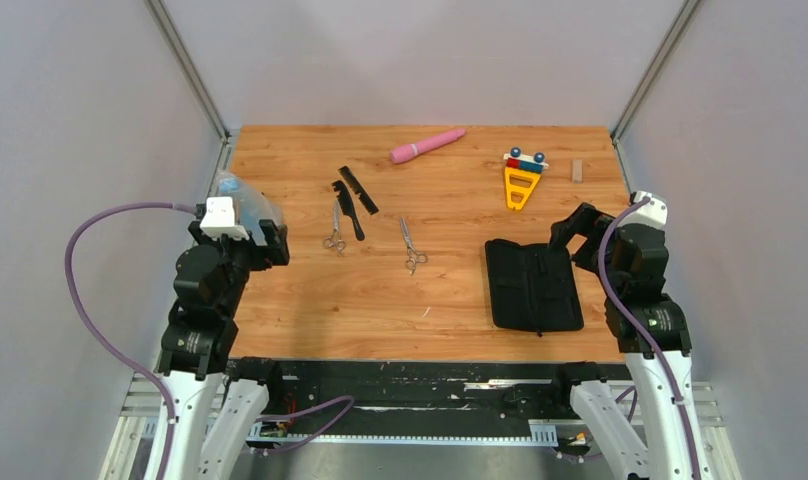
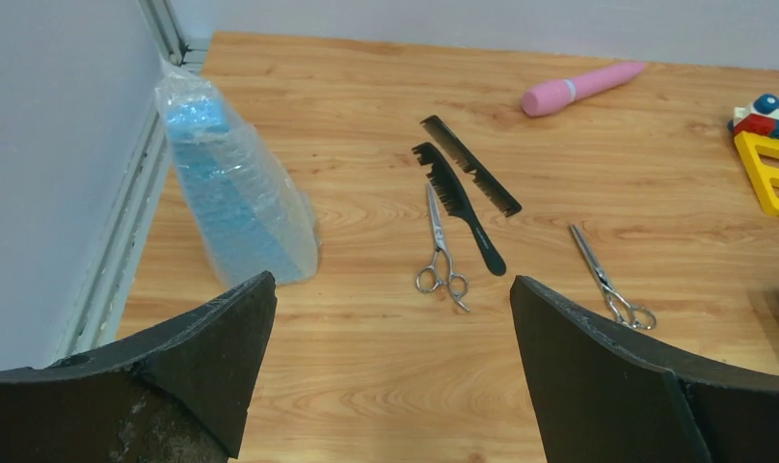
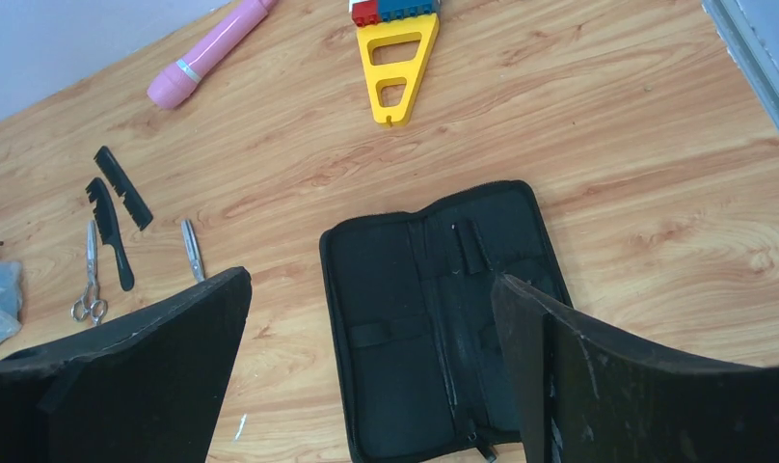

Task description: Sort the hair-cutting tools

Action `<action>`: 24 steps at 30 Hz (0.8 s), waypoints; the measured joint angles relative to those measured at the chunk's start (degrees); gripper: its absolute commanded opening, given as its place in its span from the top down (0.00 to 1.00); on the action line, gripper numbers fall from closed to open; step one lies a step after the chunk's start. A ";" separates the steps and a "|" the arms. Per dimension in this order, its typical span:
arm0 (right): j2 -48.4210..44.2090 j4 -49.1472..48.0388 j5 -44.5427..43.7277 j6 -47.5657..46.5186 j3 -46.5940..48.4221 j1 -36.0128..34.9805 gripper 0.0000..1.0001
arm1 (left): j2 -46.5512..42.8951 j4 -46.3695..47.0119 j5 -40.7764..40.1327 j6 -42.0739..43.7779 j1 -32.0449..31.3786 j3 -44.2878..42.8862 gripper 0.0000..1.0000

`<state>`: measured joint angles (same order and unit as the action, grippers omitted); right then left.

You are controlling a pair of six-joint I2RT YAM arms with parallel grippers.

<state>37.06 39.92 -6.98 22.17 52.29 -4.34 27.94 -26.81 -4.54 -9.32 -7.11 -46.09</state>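
Observation:
Two silver scissors lie on the wooden table, one (image 1: 334, 228) (image 2: 441, 253) left of centre and one (image 1: 412, 247) (image 2: 607, 285) nearer the middle. A black handled comb (image 1: 349, 210) (image 2: 460, 205) and a plain black comb (image 1: 359, 189) (image 2: 470, 177) lie side by side just behind the first scissors. My left gripper (image 1: 268, 243) (image 2: 393, 283) hovers open at the table's left, short of the tools. Over the unzipped black case (image 1: 532, 285) (image 3: 443, 309) my right gripper (image 1: 572, 235) (image 3: 371, 280) stands open. Neither holds anything.
A pink wand (image 1: 427, 145) lies at the back centre. A yellow toy with coloured bricks (image 1: 521, 180) and a small wooden block (image 1: 577, 171) sit at the back right. A blue pack in clear wrap (image 1: 242, 200) (image 2: 236, 193) stands beside the left arm.

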 measured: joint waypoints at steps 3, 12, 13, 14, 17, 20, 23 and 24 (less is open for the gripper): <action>0.96 0.66 0.24 0.04 1.31 0.00 0.00 | -0.24 0.90 0.31 -0.15 -0.07 0.26 0.00; 13.53 6.21 9.70 1.36 2.91 0.00 0.00 | -2.89 2.71 -0.04 -0.39 -0.55 0.50 0.00; 15.30 6.60 10.49 1.88 2.51 -0.02 0.00 | -2.89 2.78 -0.07 -0.42 -0.66 0.61 0.00; 17.22 6.84 11.08 2.45 1.84 -0.02 0.00 | -2.91 2.80 -0.07 -0.42 -0.74 0.72 0.00; 22.67 7.91 12.07 4.04 -0.26 -0.02 0.00 | -3.39 2.78 -0.17 -0.42 -0.79 1.07 0.00; 28.94 8.46 12.39 5.07 -0.66 -0.02 0.00 | -4.48 2.69 -0.52 -0.39 -0.79 1.36 0.00; 34.27 7.72 13.18 6.14 -1.11 -0.04 0.00 | -5.31 2.67 -0.48 -0.39 -0.79 1.49 0.00; 35.65 6.93 13.46 6.60 -1.57 -0.07 0.00 | -5.51 2.67 -0.48 -0.39 -0.79 1.49 0.00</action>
<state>72.71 46.85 6.48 28.77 50.72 -4.40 22.44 -24.14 -5.02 -9.72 -7.90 -44.60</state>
